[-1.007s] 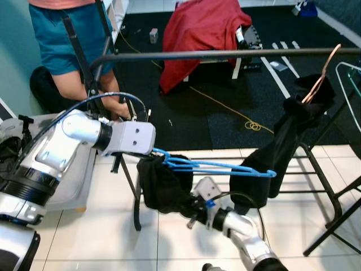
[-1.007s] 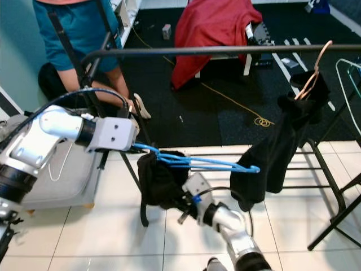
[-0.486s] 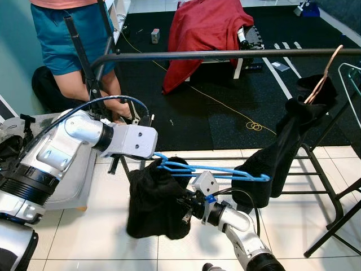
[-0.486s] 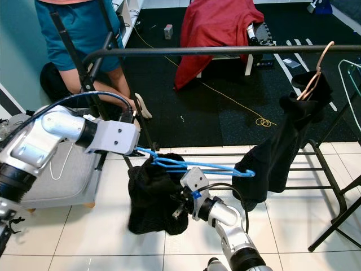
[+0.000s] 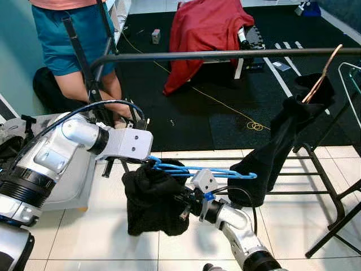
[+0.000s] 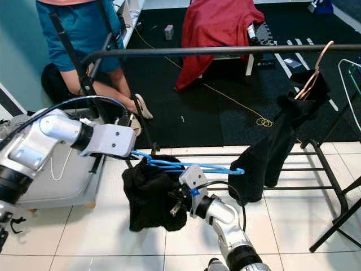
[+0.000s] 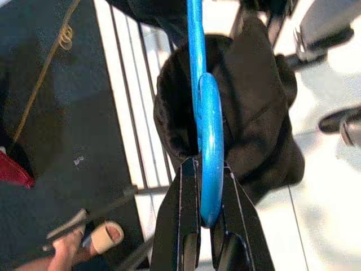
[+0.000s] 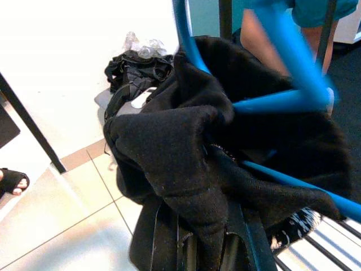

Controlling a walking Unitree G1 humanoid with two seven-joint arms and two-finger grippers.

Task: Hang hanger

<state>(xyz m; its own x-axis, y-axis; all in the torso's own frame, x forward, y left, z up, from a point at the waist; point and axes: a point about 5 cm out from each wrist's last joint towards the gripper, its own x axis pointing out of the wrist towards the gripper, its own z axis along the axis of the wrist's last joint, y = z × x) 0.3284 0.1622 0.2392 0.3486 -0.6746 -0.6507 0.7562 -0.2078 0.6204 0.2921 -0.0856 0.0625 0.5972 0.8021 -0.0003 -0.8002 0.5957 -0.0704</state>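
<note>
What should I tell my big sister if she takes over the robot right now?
Left gripper: shut on the blue hanger, pinching its hook end.
Right gripper: shut on the black garment, a fold of it between the fingers.
The garment is draped over the hanger, bunched low by the right gripper. The rack bar is above, with nothing of this hanger on it.
Done: hanger and garment are held up off the floor.
Left: lift the hook onto the bar, then let go.
A person stands behind the rack.
</note>
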